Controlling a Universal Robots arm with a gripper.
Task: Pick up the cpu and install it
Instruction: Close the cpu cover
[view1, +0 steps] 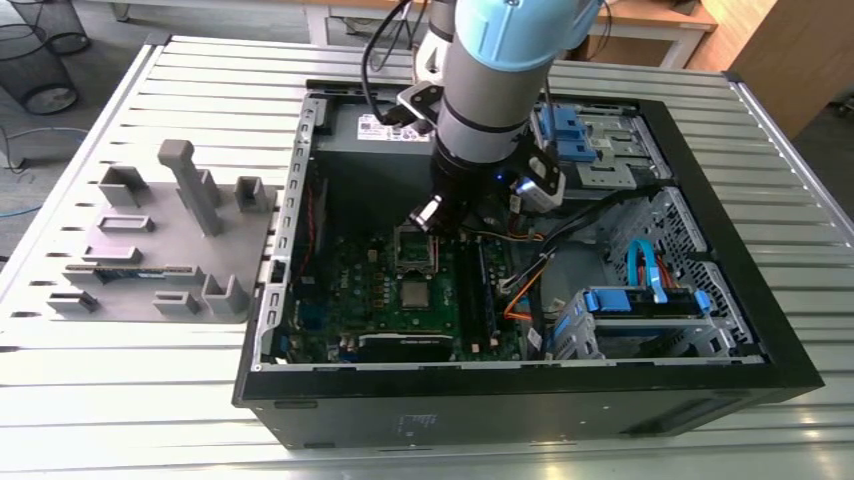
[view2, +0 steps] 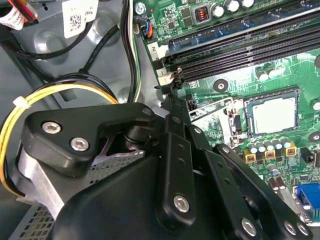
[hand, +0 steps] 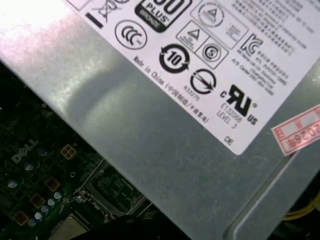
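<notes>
The cpu (view1: 416, 293) is a small silver square lying flat in a black-edged socket on the green motherboard (view1: 360, 290), inside the open computer case. In the second wrist view the cpu (view2: 272, 115) sits just below the long black memory slots (view2: 250, 47). The silver hinged socket frame (view2: 217, 120) stands open right beside it, on the side nearer my gripper. My gripper (view1: 430, 218) hangs inside the case over that frame (view1: 416, 250), a short way from the cpu and apart from it. Its black linkage (view2: 170, 100) covers much of the second wrist view.
The grey power supply (hand: 150, 125) lies close behind the gripper. Yellow and black cables (view2: 75, 87) run beside it. Blue drive cages (view1: 641, 310) stand at the exterior view's right inside the case. A grey parts fixture (view1: 160, 240) sits on the slatted table at the left.
</notes>
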